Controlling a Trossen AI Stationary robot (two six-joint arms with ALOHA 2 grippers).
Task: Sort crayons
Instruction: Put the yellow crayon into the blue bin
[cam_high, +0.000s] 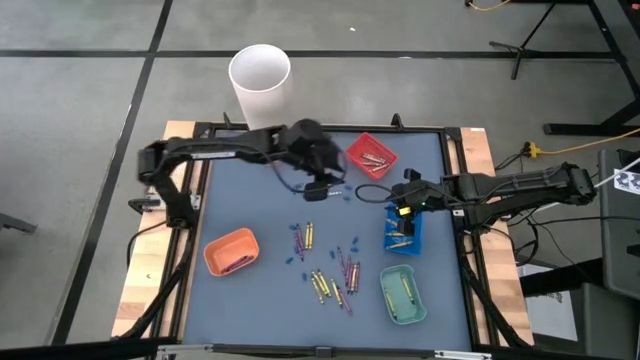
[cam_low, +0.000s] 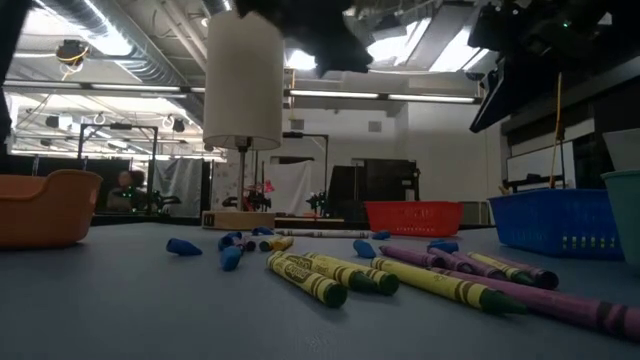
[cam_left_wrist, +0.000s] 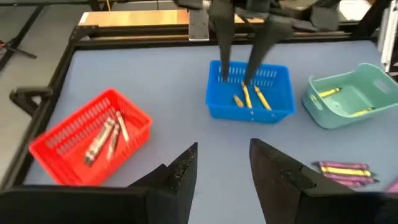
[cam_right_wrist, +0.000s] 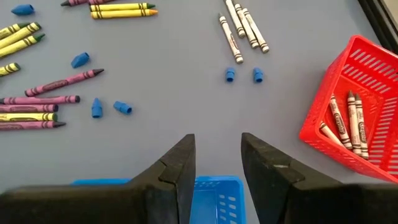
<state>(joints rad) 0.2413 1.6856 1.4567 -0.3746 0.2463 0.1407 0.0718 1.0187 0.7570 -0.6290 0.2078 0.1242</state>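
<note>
Crayons (cam_high: 330, 280) loose on table (cam_high: 250, 200), mid to near side, between orange tray (cam_high: 232, 251) and teal tray (cam_high: 402, 295); yellow, purple-pink, a few silver-grey nearer red basket (cam_high: 372, 154). Some already sorted: silver-grey in red basket, gold-orange in blue basket (cam_high: 402, 236), yellow in teal tray. Tiny blue bits (cam_right_wrist: 122, 107) scattered among them, not to be picked.

Handling, as judged: light, stiff wax sticks in paper wrap; round, so likely to roll if nudged; brittle under a hard squeeze. Thin and flat on table, so best taken across the mid-length, fingers straddling the stick, tips nearly touching the table. Several lying side by side and touching; risk of lifting two at once, or of pushing a neighbour away.

Left claw (cam_left_wrist: 221, 168) raised over far-middle of table, near red basket, pointed toward right arm; fingers apart, nothing between. Right claw (cam_right_wrist: 214, 165) reaching in from right side, poised just above blue basket, fingers apart and empty, aimed toward loose crayons. Neither touching a crayon
</note>
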